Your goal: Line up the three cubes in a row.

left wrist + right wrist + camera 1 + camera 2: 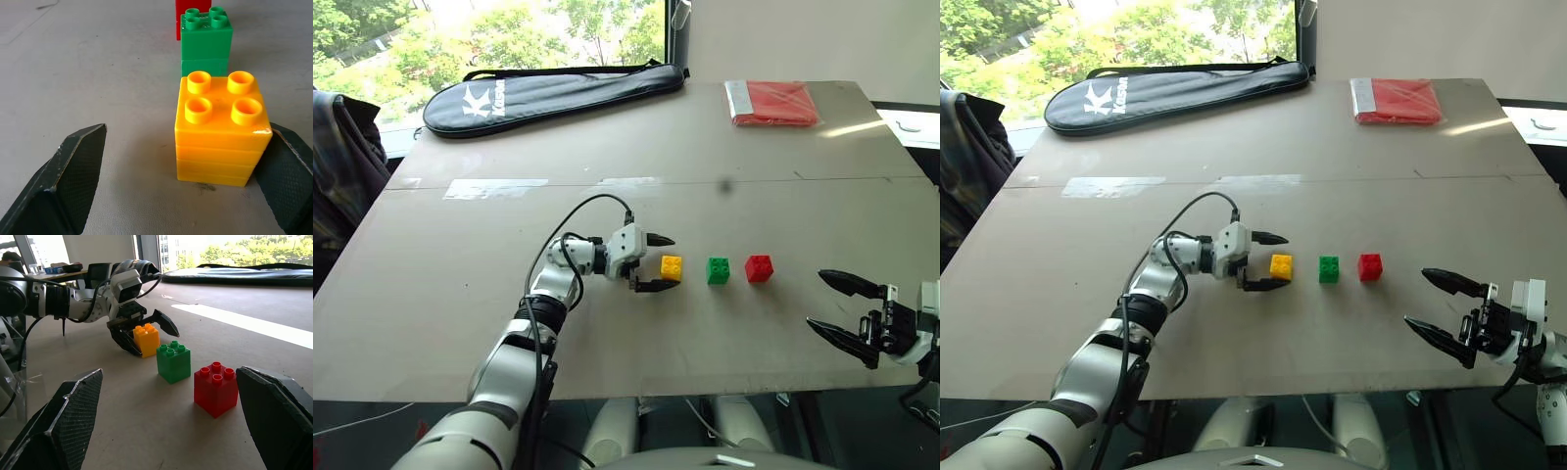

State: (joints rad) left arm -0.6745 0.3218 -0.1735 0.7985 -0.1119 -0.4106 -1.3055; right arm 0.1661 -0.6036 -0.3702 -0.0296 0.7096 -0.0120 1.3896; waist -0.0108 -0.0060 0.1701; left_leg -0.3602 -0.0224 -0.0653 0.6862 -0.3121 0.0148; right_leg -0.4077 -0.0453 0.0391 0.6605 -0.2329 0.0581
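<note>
1. Left hand [656,262]: fingers spread wide, pointing toward the robot's right along the worktop [460,313]. It grips nothing.
2. Yellow cube [672,267]: upright on the worktop at the tips of the left hand's fingers, studs up. In the left wrist view the cube [222,129] sits close against one finger [288,176], possibly touching it; contact cannot be confirmed. The other finger [68,176] stands well apart from it.
3. Green cube [718,270]: just beyond the yellow cube, away from the left hand, with a small gap between the two. Studs up.
4. Red cube [759,267]: next beyond the green cube, again with a small gap. The three cubes form a straight row running from the left hand toward the right hand.
5. Right hand [832,308]: fingers spread wide, empty, hovering at the near right part of the worktop. It points toward the red end of the row and is apart from it. The right wrist view looks along the row, the red cube [215,388] nearest, then green, then yellow.
6. Farther out: a flat red packet [773,103] lies at the far right of the worktop, well away from both hands. A long black zipped bag [548,95] lies along the far edge, beyond the left hand.
</note>
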